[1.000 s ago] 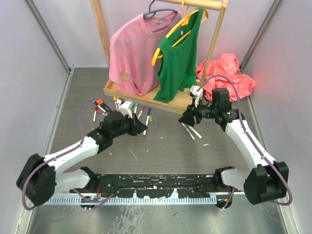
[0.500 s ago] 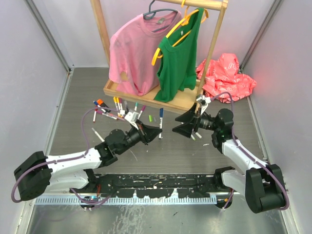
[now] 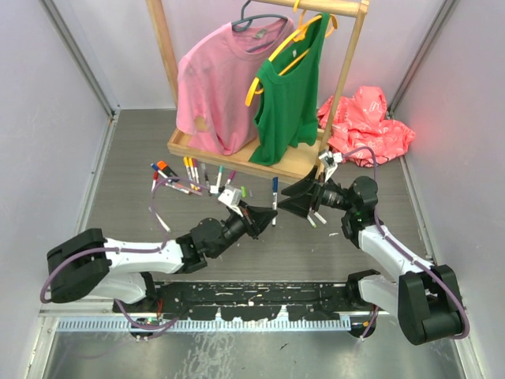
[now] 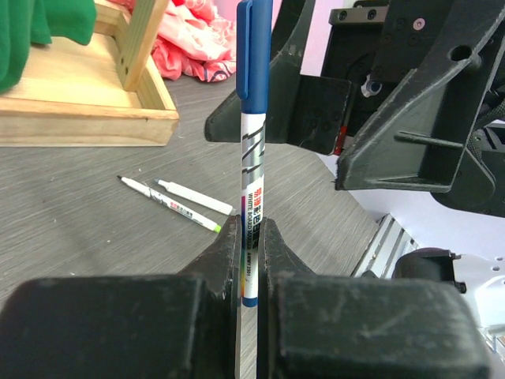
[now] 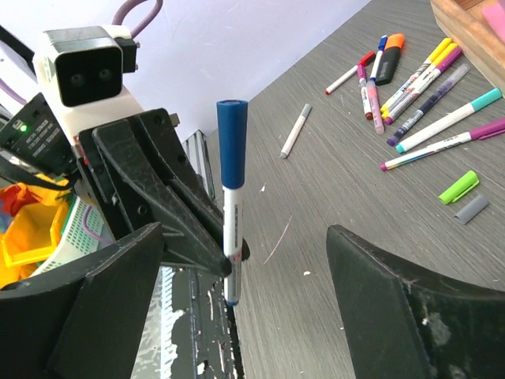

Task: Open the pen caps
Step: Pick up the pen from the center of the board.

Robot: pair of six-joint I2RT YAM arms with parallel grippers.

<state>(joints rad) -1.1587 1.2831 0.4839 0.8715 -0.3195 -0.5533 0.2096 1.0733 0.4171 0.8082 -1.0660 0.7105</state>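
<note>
My left gripper is shut on the lower barrel of a white marker, holding it upright. The marker's blue pen cap is on its top end. My right gripper faces it from the right, wide open, and its fingers do not touch the cap. Loose pen caps, one green and one grey, lie on the table. Several capped markers lie near the rack's base.
A wooden clothes rack with a pink shirt and a green top stands behind. A red bag lies at the back right. Two uncapped markers rest under the right arm.
My left arm has carried the marker to the right, up to the right gripper. The right gripper has opened wide and risen a little, turning to face it.
</note>
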